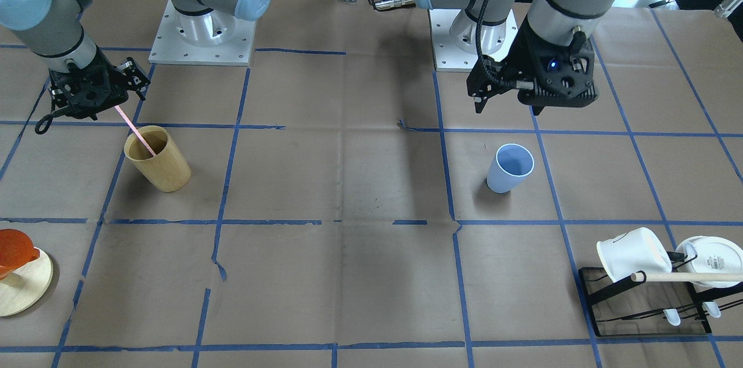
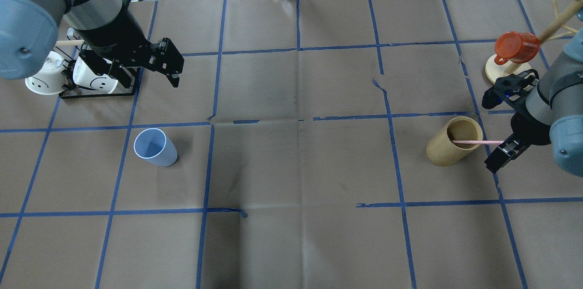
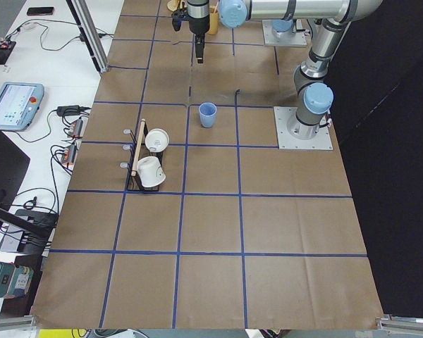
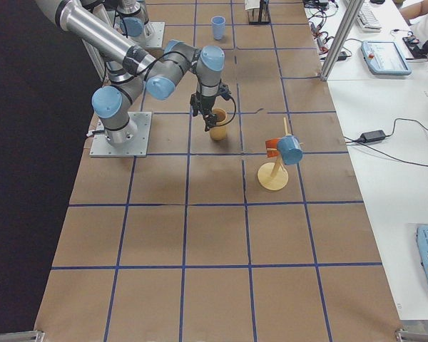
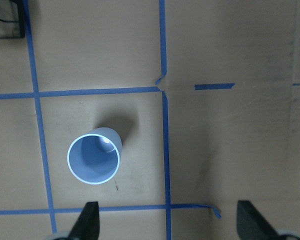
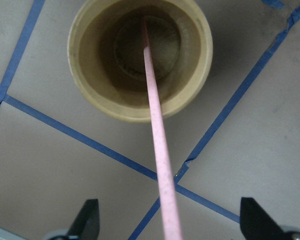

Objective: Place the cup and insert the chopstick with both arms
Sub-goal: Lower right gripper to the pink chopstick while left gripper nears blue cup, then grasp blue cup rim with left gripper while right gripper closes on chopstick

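Note:
The light blue cup (image 1: 511, 168) stands upright on the table, apart from both grippers; it also shows in the overhead view (image 2: 155, 147) and in the left wrist view (image 5: 95, 157). My left gripper (image 2: 171, 68) hovers above and beyond it, open and empty, with its fingertips (image 5: 90, 220) wide apart. The pink chopstick (image 2: 476, 142) leans inside a tan wooden cup (image 2: 451, 143). Its upper end passes between the spread fingers of my right gripper (image 6: 170, 220), which is open and does not pinch the chopstick (image 6: 155, 125).
A black rack (image 1: 644, 298) with white mugs (image 1: 633, 252) and a beige wooden rod (image 1: 691, 277) stands by the left arm. An orange cup (image 2: 514, 47) hangs on a wooden tree stand (image 2: 501, 68) near the right arm. Blue tape lines grid the brown table.

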